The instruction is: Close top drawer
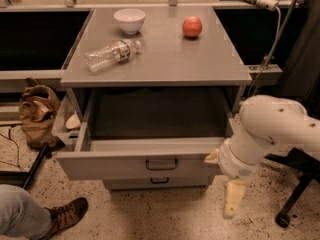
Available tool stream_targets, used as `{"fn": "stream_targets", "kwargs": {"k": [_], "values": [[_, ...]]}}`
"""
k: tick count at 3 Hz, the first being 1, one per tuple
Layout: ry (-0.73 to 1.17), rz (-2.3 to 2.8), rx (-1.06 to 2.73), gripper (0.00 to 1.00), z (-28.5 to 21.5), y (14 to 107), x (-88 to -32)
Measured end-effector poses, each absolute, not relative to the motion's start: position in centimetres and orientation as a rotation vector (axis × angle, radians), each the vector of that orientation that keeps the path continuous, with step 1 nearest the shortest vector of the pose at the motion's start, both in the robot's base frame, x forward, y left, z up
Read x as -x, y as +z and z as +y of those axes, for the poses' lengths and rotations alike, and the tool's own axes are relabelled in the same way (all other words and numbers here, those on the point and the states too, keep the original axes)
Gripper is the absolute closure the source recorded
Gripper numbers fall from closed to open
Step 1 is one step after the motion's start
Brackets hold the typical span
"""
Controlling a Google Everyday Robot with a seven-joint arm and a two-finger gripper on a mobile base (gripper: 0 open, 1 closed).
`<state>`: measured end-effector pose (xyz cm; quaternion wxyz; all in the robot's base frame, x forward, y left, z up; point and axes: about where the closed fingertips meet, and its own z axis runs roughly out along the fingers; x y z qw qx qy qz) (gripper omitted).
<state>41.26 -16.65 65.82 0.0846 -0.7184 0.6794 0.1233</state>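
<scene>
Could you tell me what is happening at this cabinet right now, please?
A robot is set to shut the wide grey metal top drawer, which stands pulled far out and looks empty. Its white arm reaches down at the right, with the gripper low beside the right end of the drawer's front panel; whether it touches the panel is unclear. On the flat grey cabinet top sit a white bowl, a red apple and a clear plastic bottle lying on its side.
</scene>
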Motion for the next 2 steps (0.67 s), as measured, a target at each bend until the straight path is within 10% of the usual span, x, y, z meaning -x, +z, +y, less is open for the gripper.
{"fn": "stream_targets", "kwargs": {"k": [2], "values": [[0.309,1.944,2.142,0.00,-12.49,67.06,-48.27]]}}
